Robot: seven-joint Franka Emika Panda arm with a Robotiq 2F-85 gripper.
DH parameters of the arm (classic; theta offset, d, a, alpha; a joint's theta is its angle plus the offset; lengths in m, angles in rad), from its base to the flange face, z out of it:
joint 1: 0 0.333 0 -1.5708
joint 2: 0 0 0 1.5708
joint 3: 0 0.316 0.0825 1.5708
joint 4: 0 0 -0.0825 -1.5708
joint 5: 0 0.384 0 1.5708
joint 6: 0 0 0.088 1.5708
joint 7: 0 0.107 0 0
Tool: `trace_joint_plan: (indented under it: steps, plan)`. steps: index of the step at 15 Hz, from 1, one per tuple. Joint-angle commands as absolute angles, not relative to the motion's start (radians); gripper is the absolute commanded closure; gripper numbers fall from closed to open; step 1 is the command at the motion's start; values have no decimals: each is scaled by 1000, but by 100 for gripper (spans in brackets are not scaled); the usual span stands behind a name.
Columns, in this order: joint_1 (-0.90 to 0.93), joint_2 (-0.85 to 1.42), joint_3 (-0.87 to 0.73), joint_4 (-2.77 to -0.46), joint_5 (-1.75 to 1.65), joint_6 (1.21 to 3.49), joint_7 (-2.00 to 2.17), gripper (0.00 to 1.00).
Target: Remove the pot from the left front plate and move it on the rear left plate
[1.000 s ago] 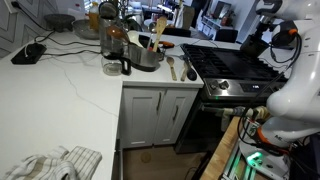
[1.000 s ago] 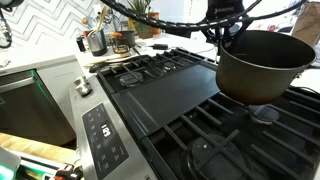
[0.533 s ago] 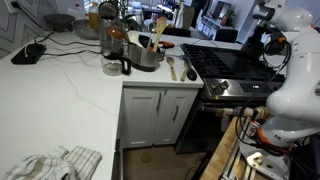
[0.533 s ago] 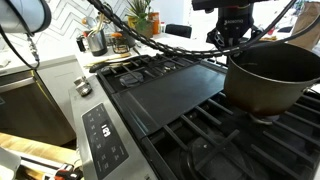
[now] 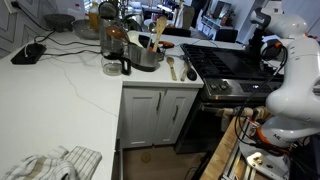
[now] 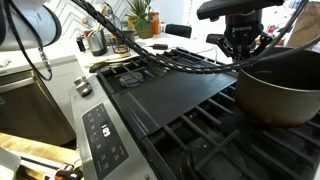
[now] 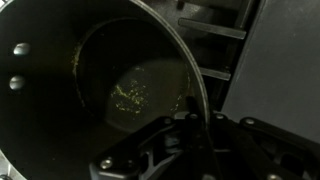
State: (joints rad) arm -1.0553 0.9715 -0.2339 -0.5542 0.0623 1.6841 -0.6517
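Note:
The wide black pot (image 6: 288,85) is at the right of an exterior view, over a black cast-iron grate (image 6: 215,140) of the cooktop. I cannot tell whether its base touches the grate. My gripper (image 6: 243,52) is shut on the pot's left rim from above. In the wrist view the pot's dark inside (image 7: 110,80) fills the left, and my gripper's fingers (image 7: 186,122) pinch its rim. In an exterior view my arm (image 5: 268,40) reaches over the cooktop (image 5: 228,66); the pot is hidden there. More grates (image 6: 150,64) lie at the far side.
A flat black griddle (image 6: 172,95) covers the cooktop's middle. A steel front with a control panel (image 6: 105,135) faces the camera. A shiny steel pot with wooden utensils (image 5: 148,50) and a glass jug (image 5: 115,55) stand on the white counter (image 5: 60,95). A cloth (image 5: 50,163) lies at its near corner.
My gripper has carried the pot to the right in the exterior view, away from the griddle and a little lower over the grate.

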Motion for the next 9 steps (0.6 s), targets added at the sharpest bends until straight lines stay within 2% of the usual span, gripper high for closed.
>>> trace_joint_plan:
  steps: [1, 7, 8, 9]
  plan:
    - [-1082, 1040, -197, -419, 0, 1653, -608, 99]
    - [-1092, 1080, -155, -365, -3, 1665, -596, 99]
    - [-1088, 1063, -152, -398, -5, 1688, -597, 70]
    - [-1082, 1034, -151, -452, -9, 1713, -597, 70]
